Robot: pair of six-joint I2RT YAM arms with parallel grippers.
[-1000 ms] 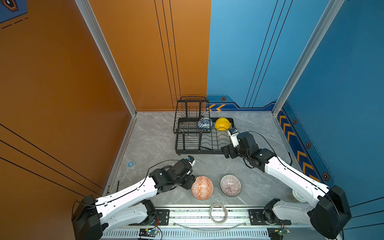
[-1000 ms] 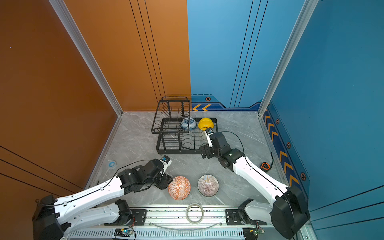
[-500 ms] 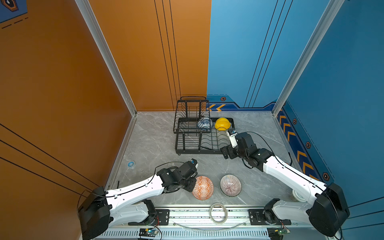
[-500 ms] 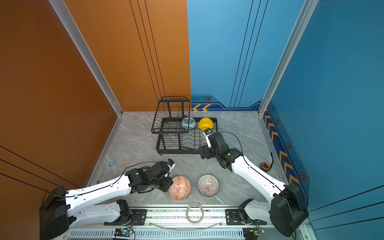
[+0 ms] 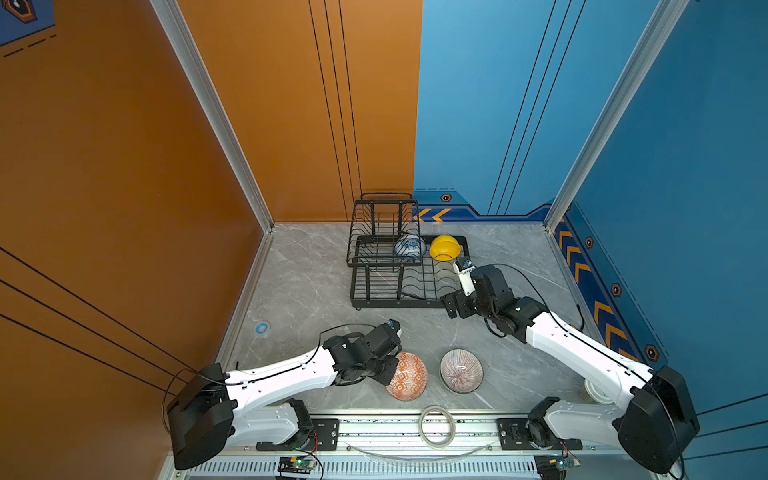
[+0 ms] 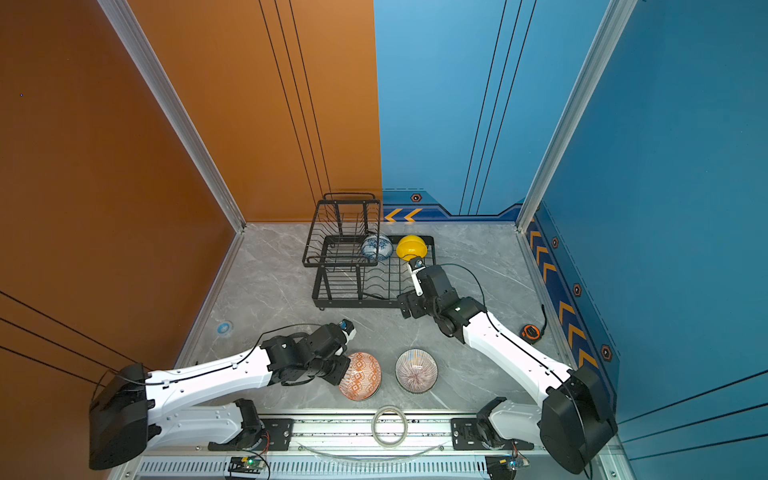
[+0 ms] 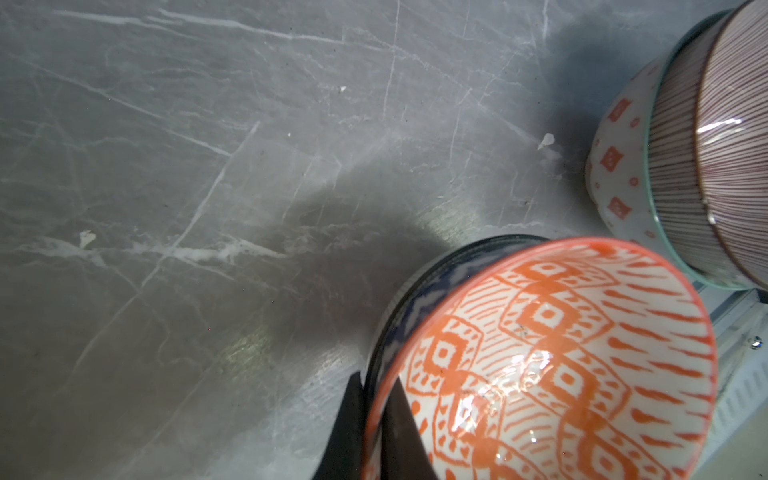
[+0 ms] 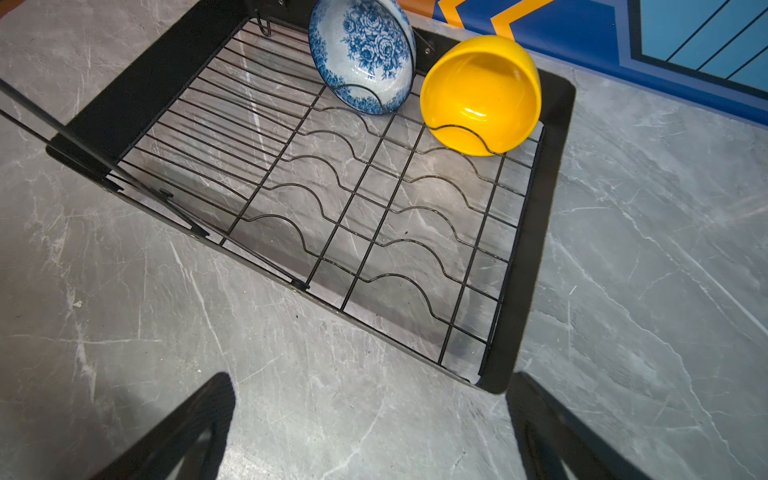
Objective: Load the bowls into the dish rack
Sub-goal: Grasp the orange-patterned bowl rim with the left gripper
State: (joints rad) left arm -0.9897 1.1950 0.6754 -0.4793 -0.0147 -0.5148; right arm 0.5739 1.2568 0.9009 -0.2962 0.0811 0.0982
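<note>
The orange-white diamond bowl (image 5: 409, 378) (image 6: 361, 376) (image 7: 561, 353) sits near the table's front, tilted, and my left gripper (image 5: 390, 370) (image 6: 343, 370) (image 7: 374, 432) is shut on its left rim, one finger inside and one outside. The pinkish radial-striped bowl (image 5: 461, 370) (image 6: 416, 370) (image 7: 727, 145) stands just right of it. The black wire dish rack (image 5: 395, 306) (image 6: 353, 305) (image 8: 552, 208) holds the blue-white floral bowl (image 5: 409, 245) (image 8: 361, 54) and the yellow bowl (image 5: 444, 248) (image 8: 478, 95) on edge at its back. My right gripper (image 5: 457, 305) (image 6: 411, 307) (image 8: 370, 382) hangs open and empty at the rack's front right corner.
A tape ring (image 5: 436, 426) lies on the front rail. A white tub (image 5: 596, 390) is partly hidden under the right arm. An orange tape measure (image 6: 531, 331) lies by the right wall and a small blue ring (image 5: 262, 328) by the left wall.
My left gripper has slid right to the orange-white bowl and closed on its rim. The right arm has barely moved and stays open.
</note>
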